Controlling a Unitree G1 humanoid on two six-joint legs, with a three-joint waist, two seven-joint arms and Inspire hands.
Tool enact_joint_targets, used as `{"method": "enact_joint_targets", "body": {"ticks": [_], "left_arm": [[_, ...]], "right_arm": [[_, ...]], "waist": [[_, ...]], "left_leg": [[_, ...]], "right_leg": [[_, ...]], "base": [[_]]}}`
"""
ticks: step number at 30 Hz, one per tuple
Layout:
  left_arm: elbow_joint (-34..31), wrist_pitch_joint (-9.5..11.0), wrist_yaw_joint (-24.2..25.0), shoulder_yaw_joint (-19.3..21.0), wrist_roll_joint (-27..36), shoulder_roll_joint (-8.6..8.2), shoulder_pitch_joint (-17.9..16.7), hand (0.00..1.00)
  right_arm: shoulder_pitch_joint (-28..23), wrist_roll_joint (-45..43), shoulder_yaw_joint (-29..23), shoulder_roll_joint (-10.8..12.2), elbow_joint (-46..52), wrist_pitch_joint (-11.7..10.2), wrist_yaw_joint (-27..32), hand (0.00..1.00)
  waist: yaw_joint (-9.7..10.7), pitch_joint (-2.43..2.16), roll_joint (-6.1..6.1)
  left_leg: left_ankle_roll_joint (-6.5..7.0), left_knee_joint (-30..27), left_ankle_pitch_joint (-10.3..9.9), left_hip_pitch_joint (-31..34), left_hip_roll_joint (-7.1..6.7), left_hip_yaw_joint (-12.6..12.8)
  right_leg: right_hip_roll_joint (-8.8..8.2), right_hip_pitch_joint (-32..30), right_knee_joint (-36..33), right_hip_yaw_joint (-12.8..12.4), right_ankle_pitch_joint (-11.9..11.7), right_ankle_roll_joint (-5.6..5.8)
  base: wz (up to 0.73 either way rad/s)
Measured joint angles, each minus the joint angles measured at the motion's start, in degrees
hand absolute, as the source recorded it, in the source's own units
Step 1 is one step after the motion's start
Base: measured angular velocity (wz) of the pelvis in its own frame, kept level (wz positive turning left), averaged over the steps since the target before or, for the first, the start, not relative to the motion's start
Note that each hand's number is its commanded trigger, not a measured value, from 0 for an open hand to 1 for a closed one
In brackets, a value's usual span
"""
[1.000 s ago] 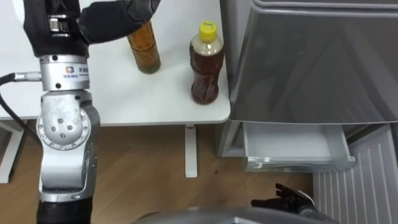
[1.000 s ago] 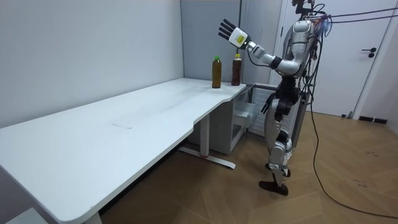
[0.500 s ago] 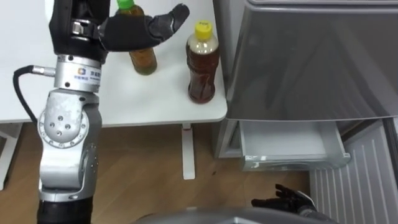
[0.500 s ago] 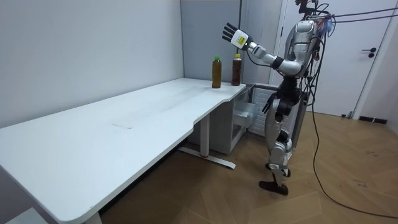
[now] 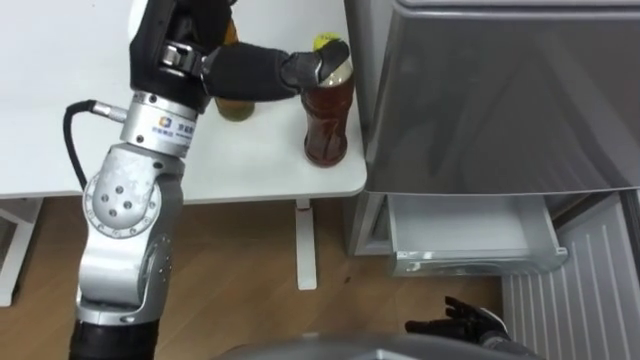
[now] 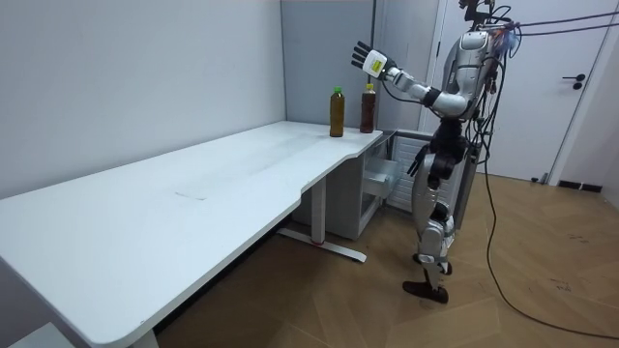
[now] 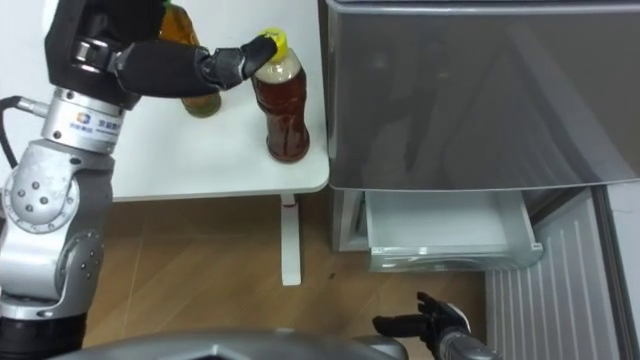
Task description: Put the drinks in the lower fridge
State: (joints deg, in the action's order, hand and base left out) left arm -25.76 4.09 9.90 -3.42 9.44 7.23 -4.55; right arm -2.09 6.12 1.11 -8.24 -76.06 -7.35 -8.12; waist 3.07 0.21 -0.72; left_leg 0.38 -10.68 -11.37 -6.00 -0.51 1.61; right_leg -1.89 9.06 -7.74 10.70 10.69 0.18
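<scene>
Two drink bottles stand at the white table's (image 5: 60,110) right end. The brown one with a yellow cap (image 5: 328,118) is nearest the fridge. An amber one (image 5: 236,105) stands just left of it, mostly hidden behind my left hand (image 5: 255,70). That hand is open and reaches right, its thumb crossing my view of the brown bottle's neck and cap. My right hand (image 5: 455,318) hangs low by the floor, fingers spread and holding nothing. In the room view I stand at the table's end by the fridge, with the left hand (image 6: 365,59) raised over both bottles (image 6: 368,108).
The grey fridge front (image 5: 500,100) rises right beside the table edge. Below it a white lower drawer (image 5: 470,240) stands pulled out over the wooden floor. The table's white leg (image 5: 306,245) stands left of the drawer.
My left hand has come down and swung right, from above the amber bottle towards the brown bottle's cap. The bottles and my right hand have kept their places.
</scene>
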Motion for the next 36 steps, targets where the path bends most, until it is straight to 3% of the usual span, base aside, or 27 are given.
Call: {"method": "enact_joint_targets", "body": {"ticks": [9,24,36], "left_arm": [[0.1,0.0,0.8,0.0,0.0,-0.06,0.0,0.0],[0.1,0.0,2.1,-2.3,0.0,-0.08,0.0,0.0],[0.2,-1.6,4.6,-2.5,0.0,-0.12,0.0,0.0]], "right_arm": [[0.0,0.0,0.0,0.0,0.0,0.0,0.1,0.0],[0.0,-0.2,0.5,0.0,0.6,0.0,1.1,0.0],[0.3,-0.2,0.5,0.0,0.6,1.0,1.0,0.0]], "waist": [[0.0,0.12,-0.19],[-0.1,-0.07,0.05],[0.1,-0.1,0.04]], "left_leg": [[0.0,0.0,0.0,0.0,0.01,0.0],[0.0,-0.1,0.0,0.8,0.13,1.2],[0.0,-0.1,0.0,1.1,0.15,1.6]], "right_leg": [[0.0,0.0,0.0,0.0,0.0,0.0],[0.02,-0.9,-0.1,-0.5,0.0,-0.02],[0.02,-1.1,-0.1,-0.6,0.0,-0.02]], "base": [[0.0],[-0.02],[0.0]]}}
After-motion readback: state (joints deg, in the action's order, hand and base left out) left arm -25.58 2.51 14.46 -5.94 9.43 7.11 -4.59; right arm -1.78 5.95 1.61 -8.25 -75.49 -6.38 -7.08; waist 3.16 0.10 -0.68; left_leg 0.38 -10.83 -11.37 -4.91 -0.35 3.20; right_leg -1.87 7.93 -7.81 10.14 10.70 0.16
